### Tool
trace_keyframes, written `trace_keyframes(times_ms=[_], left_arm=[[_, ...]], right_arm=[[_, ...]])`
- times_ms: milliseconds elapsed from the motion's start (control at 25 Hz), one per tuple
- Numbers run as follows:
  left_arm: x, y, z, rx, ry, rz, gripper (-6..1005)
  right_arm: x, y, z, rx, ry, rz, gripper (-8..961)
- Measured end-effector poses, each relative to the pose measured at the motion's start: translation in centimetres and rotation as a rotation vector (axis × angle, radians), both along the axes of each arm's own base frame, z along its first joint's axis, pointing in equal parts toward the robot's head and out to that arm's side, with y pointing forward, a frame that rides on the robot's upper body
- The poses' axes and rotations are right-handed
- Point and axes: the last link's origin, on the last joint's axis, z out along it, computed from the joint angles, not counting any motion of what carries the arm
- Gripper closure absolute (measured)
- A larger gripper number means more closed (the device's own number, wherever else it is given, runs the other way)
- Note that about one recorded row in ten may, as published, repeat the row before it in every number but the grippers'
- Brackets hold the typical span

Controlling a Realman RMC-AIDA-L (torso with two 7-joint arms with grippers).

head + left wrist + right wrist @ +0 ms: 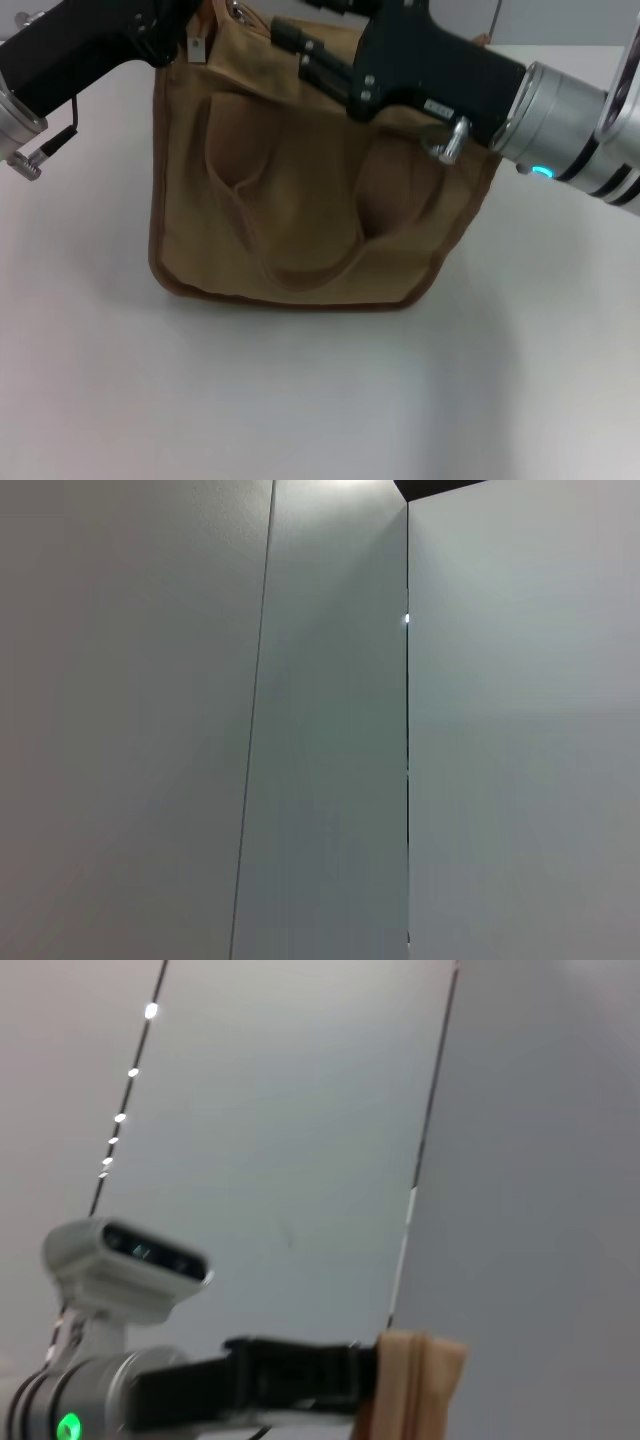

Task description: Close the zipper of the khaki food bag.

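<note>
The khaki food bag (300,200) stands on the white table (320,400), front pocket and one loop handle (290,250) facing me. My right gripper (290,45) reaches across the bag's top from the right — its fingers are partly open. My left gripper (190,35) sits at the bag's upper left corner, clamped on the fabric edge there. The zipper is partly hidden beneath my arms.
</note>
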Motion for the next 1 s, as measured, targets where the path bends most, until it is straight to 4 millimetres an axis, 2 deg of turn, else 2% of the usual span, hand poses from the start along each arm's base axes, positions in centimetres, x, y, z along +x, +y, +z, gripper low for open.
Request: trace_keyframes(times_ms=[200, 640, 840, 1000], left_arm=[[0.0, 0.1, -0.1, -0.001, 0.001, 0.001, 967], [0.3, 0.1, -0.4, -0.014, 0.005, -0.009, 965], [0.3, 0.1, -0.4, -0.015, 0.005, -0.009, 964], [0.3, 0.1, -0.5, -0.02, 0.007, -0.01, 963]], right_arm=[[-1.0, 0.5, -0.2, 0.005, 0.012, 0.015, 533], [-1.7, 1.4, -2.0, 0.011, -0.085, -0.01, 533], [-2.4, 1.1, -3.3, -0.017, -0.133, 0.008, 533], [-2.6, 1.1, -3.6, -0.014, -0.148, 0.009, 533]])
